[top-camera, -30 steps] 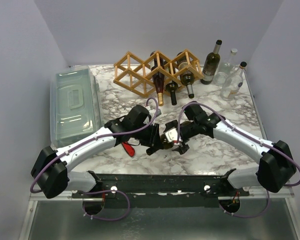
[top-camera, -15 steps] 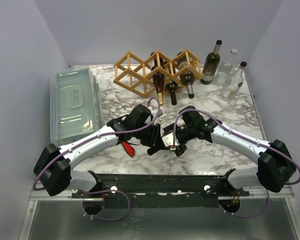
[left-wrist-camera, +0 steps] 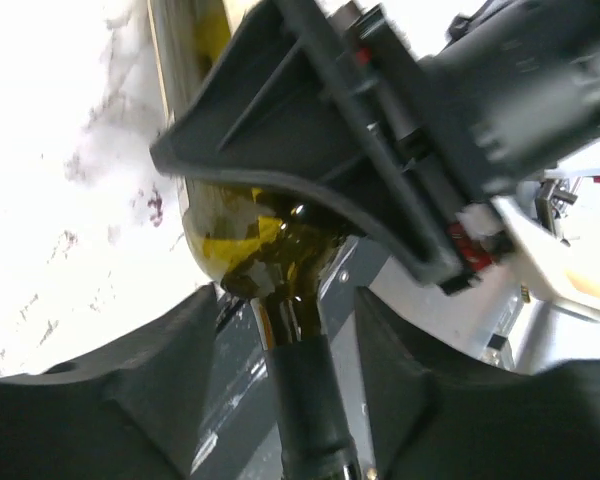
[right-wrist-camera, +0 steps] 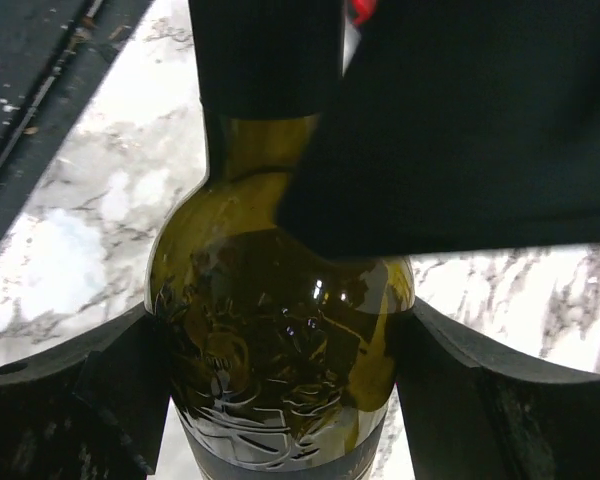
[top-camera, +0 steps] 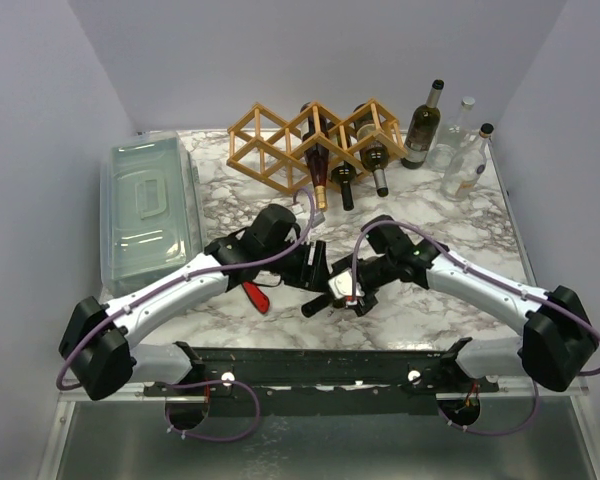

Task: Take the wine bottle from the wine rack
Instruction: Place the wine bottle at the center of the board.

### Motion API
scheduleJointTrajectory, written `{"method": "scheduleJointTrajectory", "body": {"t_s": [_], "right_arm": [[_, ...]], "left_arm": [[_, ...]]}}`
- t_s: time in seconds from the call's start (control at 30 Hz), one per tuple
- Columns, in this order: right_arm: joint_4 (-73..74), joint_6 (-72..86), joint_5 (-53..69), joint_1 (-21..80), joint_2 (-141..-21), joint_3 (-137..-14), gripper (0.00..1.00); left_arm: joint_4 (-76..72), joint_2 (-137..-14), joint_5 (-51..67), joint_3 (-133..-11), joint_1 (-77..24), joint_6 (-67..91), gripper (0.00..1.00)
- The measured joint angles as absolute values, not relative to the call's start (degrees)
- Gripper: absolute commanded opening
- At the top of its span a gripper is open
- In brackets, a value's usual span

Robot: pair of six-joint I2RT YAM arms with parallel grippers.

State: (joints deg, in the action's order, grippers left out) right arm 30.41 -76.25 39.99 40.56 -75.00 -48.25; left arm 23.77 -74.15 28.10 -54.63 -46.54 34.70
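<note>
1 wine bottle over marble table w/ grey walls — right tool gripping, left tool open.

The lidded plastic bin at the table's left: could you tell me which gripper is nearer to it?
Left. The left gripper sits mid-table, to the right of the bin; the right gripper is farther right, its fingers flanking the wine bottle.

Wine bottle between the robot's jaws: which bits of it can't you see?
Top external: wine bottle body, under the left gripper and right gripper.
Left wrist: label, behind the right gripper; cap cut off below.
Right wrist: neck top, behind the left gripper; base cut off below.
</note>
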Motion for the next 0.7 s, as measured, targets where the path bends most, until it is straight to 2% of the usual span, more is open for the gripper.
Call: {"method": "scheduleJointTrajectory", "body": {"t_s": [0.17,0.5,0.7], "right_arm": [[33.8,-75.5,41.6,40.7,-74.0,-47.8,0.11],[39.6,-71.5,48.3,35.0,-70.2,-48.5,0.09],[42.9,-70.4,52.4,29.7,-69.5,-51.2,0.09]], "left_arm": [[21.1,-69.5,28.1,-54.7,-45.3,34.6,0.76],[18.6,-57.1,22.9,-53.4,-44.2,32.6,0.79],[13.7,-46.4,16.4,-47.9,-43.9,30.5,0.92]]}}
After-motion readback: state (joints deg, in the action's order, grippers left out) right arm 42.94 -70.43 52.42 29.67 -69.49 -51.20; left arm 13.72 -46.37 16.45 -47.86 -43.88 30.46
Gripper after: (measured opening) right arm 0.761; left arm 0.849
